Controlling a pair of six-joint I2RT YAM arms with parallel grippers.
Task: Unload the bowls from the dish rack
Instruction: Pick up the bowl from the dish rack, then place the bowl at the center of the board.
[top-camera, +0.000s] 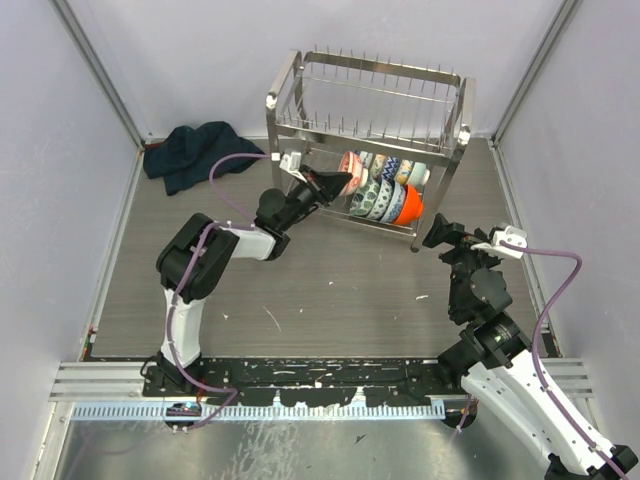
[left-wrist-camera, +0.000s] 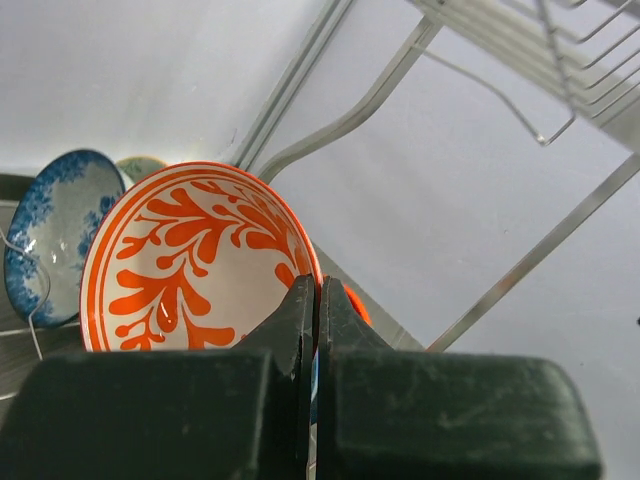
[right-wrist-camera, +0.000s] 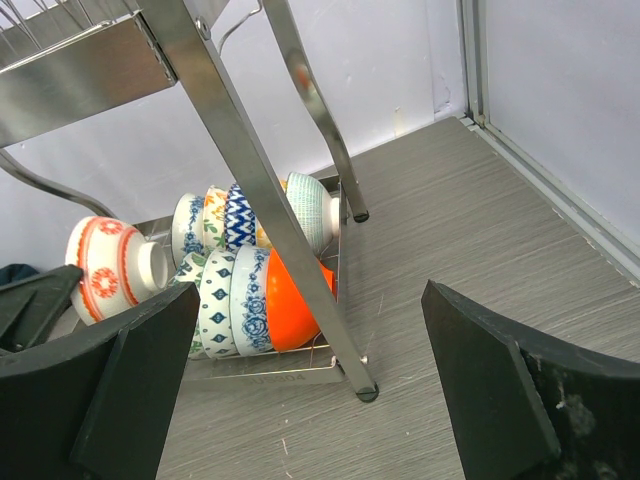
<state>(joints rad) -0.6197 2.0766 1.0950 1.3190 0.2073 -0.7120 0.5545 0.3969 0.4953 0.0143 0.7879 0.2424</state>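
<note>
The dish rack (top-camera: 372, 92) stands at the back of the table, with several bowls on edge in its lower tier. My left gripper (top-camera: 334, 183) reaches in from the left and is shut on the rim of a white bowl with orange leaf pattern (left-wrist-camera: 190, 260), the leftmost one (top-camera: 349, 162). A blue floral bowl (left-wrist-camera: 52, 230) stands behind it. My right gripper (right-wrist-camera: 310, 300) is open, off the rack's front right leg (right-wrist-camera: 235, 150), nothing between its fingers. It faces a solid orange bowl (right-wrist-camera: 295, 305), blue-patterned bowls (right-wrist-camera: 245, 300) and a mint bowl (right-wrist-camera: 310, 208).
A dark cloth (top-camera: 190, 152) lies crumpled at the back left by the wall. White enclosure walls stand close behind and to the right of the rack. Bare grey table (top-camera: 330, 290) lies in front of the rack between the arms.
</note>
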